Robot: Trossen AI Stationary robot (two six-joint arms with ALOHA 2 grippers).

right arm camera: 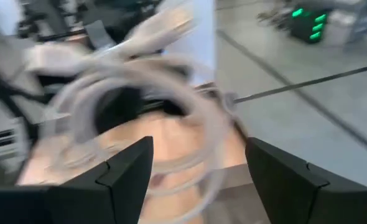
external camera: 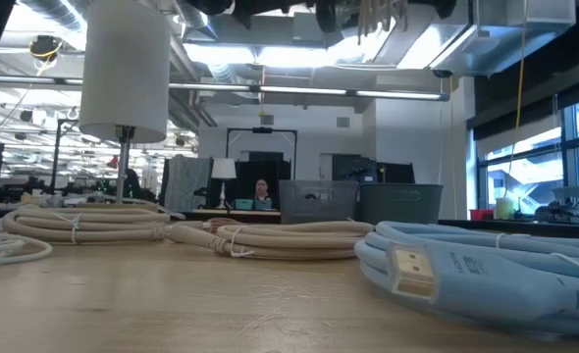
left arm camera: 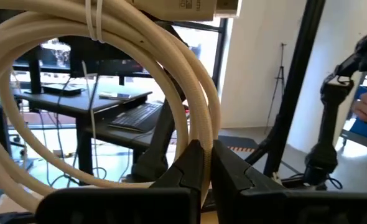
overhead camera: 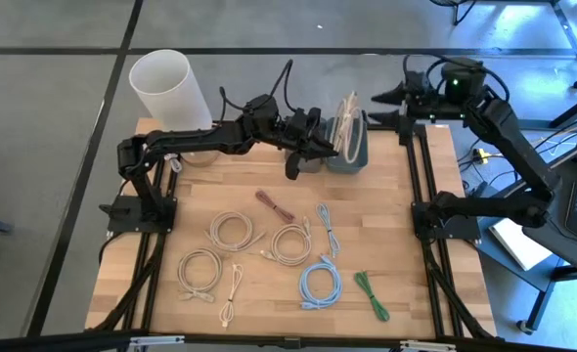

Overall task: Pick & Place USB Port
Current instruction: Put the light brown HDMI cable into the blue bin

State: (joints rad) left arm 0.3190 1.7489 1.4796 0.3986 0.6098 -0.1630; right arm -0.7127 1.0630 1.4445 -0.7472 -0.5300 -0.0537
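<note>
A coiled cream USB cable (overhead camera: 347, 125) hangs in the air over the grey bins (overhead camera: 347, 156) at the table's far middle. My left gripper (overhead camera: 318, 142) reaches in from the left and is shut on it. In the left wrist view the coil (left arm camera: 109, 50) loops wide beyond the fingers, a white tie around it and its connector (left arm camera: 190, 6) at the far end of the loop. My right gripper (overhead camera: 384, 108) is raised at the far right, just right of the coil, open with nothing between its fingers (right arm camera: 127, 168). The right wrist view shows the coil (right arm camera: 146, 93) blurred ahead. My left gripper pinches the bundled strands of the coil on one side of the loop (left arm camera: 199, 134) between its two fingers. The fingers come about level from the table's left, across the strands. The coil is lifted clear and stands on edge above the bins.
A tall white cylinder (overhead camera: 166, 83) stands at the far left. Several coiled cables lie on the wooden table: cream ones (overhead camera: 232, 230), a blue one (overhead camera: 320, 284), a green one (overhead camera: 372, 293) and a brown one (overhead camera: 274, 205). In the low view the blue coil (external camera: 486, 275) lies nearest.
</note>
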